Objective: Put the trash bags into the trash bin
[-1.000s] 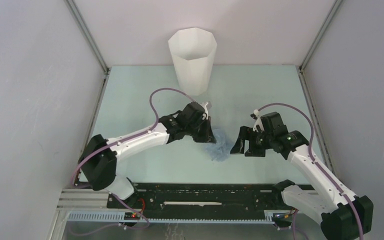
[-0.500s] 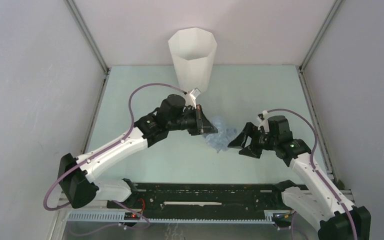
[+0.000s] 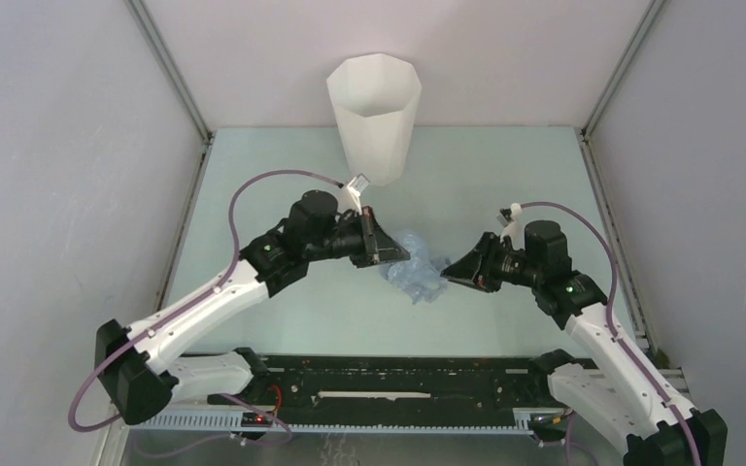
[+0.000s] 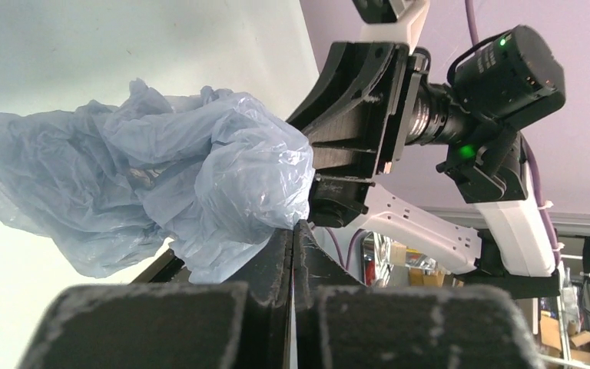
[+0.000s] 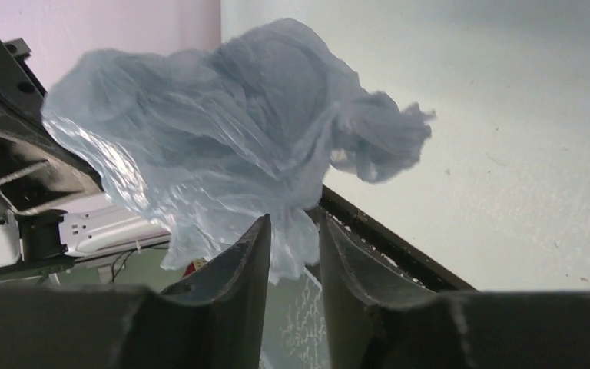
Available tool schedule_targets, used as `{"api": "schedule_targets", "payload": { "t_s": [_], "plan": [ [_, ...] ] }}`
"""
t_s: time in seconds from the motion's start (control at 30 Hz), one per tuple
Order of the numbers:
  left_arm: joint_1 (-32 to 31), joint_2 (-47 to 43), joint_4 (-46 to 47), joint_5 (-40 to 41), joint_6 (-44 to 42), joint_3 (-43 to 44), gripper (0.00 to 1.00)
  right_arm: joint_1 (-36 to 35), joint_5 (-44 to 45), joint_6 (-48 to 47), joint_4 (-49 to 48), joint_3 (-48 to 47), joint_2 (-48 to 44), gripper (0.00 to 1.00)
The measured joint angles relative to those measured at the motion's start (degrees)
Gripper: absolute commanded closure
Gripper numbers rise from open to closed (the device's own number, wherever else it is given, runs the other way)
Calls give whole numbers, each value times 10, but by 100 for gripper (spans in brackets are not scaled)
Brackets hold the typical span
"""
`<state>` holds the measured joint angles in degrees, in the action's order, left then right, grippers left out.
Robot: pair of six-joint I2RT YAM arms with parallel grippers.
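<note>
- The surface (image 3: 505, 175) is pale green and plain. Light grey walls (image 3: 58, 194) close it on three sides, with metal posts (image 3: 170, 73) at the far corners.
- The trash bin (image 3: 373, 112) stands upright against the back wall, its mouth open upward.
- A black rail (image 3: 389, 374) runs along the edge opposite the bin. A purple cable (image 3: 272, 180) loops over the left arm.
- The trash bag (image 3: 414, 274) is on the near side of the bin, a little to its right. It is crumpled in a loose lump and seems to be held up off the surface.
- The left fingers (image 4: 276, 261) are pressed together with a fold of the film pinched at their tips; the lump bulges out beyond them. This arm's head lies to the left of the bag.
- The right fingers (image 5: 255, 250) are almost closed, with only a narrow slit between them. Film hangs through this slit — they are closing on the bag from the side opposite the left fingers.
</note>
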<state>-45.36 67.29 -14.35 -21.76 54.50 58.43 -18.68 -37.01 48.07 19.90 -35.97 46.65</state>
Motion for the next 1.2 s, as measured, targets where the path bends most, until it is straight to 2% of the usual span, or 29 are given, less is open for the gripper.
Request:
{"api": "schedule_targets", "payload": {
  "t_s": [0.17, 0.2, 0.37, 0.43, 0.5, 0.57, 0.63, 0.8, 0.93, 1.0, 1.1, 1.2],
  "plan": [
    [19, -46, 1, 3, 6, -31, 100, -48, 20, -5, 16, 0, -6, 34],
    [20, -53, 2, 4, 10, -37, 100, -60, 23, -6, 17, 0, -5, 31],
    [20, -68, 29, 3, 33, -64, 100, -130, 45, -6, 9, 0, 6, 31],
    [20, -71, 36, 2, 42, -70, 100, -140, 49, -1, -5, 0, 18, 38],
    [20, -73, 41, 0, 47, -71, 100, -141, 57, 1, -21, 0, 31, 58],
    [20, -76, 43, 1, 50, -71, 100, -137, 69, -2, -25, 0, 40, 83],
    [21, -81, 36, 4, 47, -71, 99, -128, 86, -10, -9, -1, 40, 99],
    [24, -104, -50, 62, 9, -70, 83, -97, 135, -50, 72, -2, -26, 100],
    [30, -117, -113, 99, -11, -75, 79, -87, 148, -87, 119, -7, -63, 100],
    [31, -122, -118, 99, -14, -89, 65, -96, 156, -107, 144, -25, -54, 100],
    [31, -125, -125, 90, -24, -107, 34, -116, 164, -138, 181, -72, -24, 100],
    [31, -131, -123, 71, -30, -109, 18, -125, 163, -158, 200, -114, 0, 100]
  ]
}}
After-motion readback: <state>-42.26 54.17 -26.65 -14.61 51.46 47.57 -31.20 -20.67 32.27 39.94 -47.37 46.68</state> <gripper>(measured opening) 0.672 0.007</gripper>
